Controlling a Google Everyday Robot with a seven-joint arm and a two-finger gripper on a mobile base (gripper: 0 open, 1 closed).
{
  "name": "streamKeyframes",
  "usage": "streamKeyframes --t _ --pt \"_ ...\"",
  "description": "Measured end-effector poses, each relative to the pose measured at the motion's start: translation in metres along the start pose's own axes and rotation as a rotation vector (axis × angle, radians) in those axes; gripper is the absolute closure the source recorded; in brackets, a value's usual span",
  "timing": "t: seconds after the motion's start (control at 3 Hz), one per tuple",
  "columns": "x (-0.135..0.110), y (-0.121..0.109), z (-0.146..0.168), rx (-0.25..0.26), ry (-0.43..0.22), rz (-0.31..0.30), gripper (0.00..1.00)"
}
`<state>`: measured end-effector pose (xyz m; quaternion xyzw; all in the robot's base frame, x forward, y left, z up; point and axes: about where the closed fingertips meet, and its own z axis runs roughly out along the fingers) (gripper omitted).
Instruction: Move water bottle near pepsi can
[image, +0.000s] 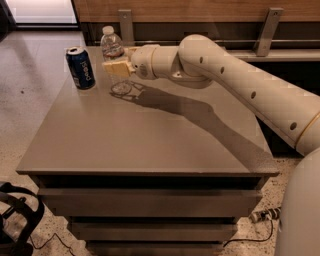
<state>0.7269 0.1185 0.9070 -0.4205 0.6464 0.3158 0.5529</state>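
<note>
Camera view looks down on a grey-brown worktop from its near edge, with drawer fronts showing below. At the far left part of the top stands the bottle, upright, white cap up, its clear base seeming to rest on the surface. The claw is opening around the bottle's middle: one pale finger crosses in front of the label band and the other sits behind, and the claw is letting go of the bottle. The cream arm reaches in from the right side, stretched low across the far half of the top, and throws a long dark shadow on the worktop beneath it.

The can, dark blue with white lettering and a silver top, stands upright just to the left of the bottle, close to the worktop's far left corner. Can and bottle are near one another but apart, with a strip of bare top between them.

On the speckled floor, a black strap-like object lies at lower left, and a cable lies at lower right beside the robot's pale body.
</note>
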Motion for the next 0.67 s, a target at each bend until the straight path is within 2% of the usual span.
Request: streamKeyframes --t 0.33,0.67 --pt "-0.0003 0.0017 0.0019 -0.004 0.000 0.000 0.00" --pt "-0.0003 0.0018 0.0019 -0.004 0.000 0.000 0.00"
